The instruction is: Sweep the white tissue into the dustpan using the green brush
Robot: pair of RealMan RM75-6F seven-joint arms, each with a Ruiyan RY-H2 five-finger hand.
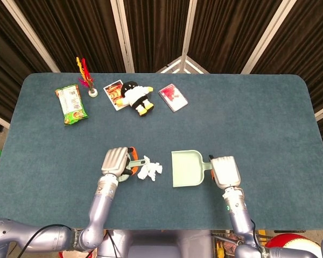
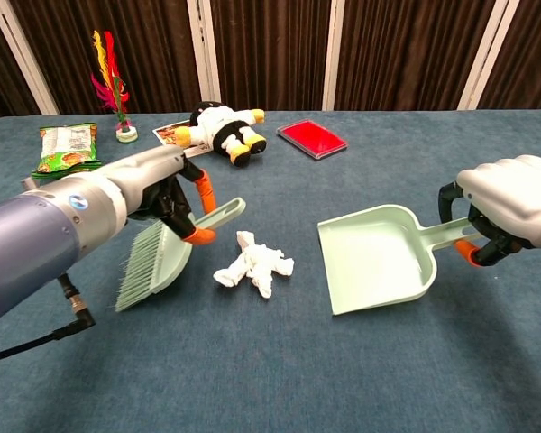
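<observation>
The crumpled white tissue [image 1: 149,169] [image 2: 254,267] lies on the blue table between my two hands. My left hand [image 1: 116,161] [image 2: 162,194] grips the handle of the green brush [image 2: 162,254], held off the table just left of the tissue with its bristles pointing down and toward me. In the head view the hand covers most of the brush. My right hand [image 1: 223,171] [image 2: 503,207] holds the handle of the pale green dustpan [image 1: 187,169] [image 2: 377,256], whose open mouth faces the tissue from the right, a short gap away.
Along the far side lie a green snack bag [image 1: 71,104], a feather shuttlecock [image 1: 86,75], a stuffed penguin [image 1: 135,96] on a picture card, and a red card [image 1: 173,97]. The table's right half [image 1: 258,118] carries nothing else.
</observation>
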